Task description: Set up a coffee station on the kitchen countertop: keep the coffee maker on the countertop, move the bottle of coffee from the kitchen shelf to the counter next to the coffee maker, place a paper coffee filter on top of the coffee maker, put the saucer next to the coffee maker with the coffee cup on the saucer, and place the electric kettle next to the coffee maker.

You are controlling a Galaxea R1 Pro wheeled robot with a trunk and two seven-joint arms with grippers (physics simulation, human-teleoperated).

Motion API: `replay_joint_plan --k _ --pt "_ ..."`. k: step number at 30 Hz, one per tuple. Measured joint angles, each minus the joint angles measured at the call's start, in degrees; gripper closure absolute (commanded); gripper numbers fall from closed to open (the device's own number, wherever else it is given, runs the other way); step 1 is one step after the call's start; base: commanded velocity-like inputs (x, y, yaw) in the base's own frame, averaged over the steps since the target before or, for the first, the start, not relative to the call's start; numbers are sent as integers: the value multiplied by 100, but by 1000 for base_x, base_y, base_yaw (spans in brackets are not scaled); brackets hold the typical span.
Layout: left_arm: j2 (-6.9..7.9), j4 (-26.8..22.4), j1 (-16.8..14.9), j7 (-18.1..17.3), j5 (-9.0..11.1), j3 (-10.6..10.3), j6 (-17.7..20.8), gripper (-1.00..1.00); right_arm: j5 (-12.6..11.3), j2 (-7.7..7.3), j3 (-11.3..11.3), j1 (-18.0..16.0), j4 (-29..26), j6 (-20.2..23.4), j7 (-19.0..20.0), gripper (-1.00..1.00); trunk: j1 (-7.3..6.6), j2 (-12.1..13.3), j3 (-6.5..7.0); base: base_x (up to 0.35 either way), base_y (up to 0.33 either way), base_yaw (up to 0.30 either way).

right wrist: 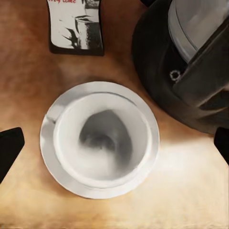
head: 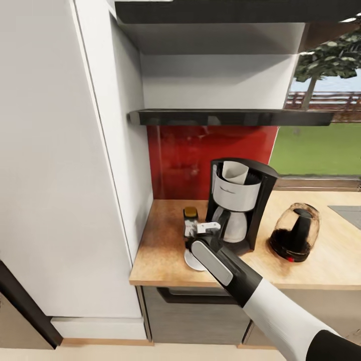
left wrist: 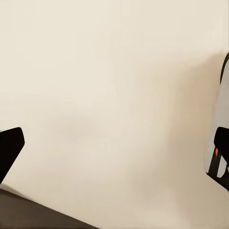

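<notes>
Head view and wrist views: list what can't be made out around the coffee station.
- Saucer: head view, mostly hidden by the right arm.
- Cup: its handle can't be made out in the right wrist view.
- Coffee bottle: right wrist view, cut off by the edge; label blurred.
- Right tool: head view, its tips can't be told apart, so open or shut is unclear.

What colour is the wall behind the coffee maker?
Shiny red, seen best in the head view, right behind the coffee maker.
</notes>
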Motion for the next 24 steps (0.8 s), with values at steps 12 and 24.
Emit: replay_joint_plan --k 12,24 --pt "0 -1 0 0 0 1 0 -100 0 0 0 0 0 0 0 -100 1 0 0 -289 -109 0" --pt "0 -9 0 0 0 6 0 -100 -4 -4 12 0 5 0 0 -100 1 0 0 -334 -5 0"
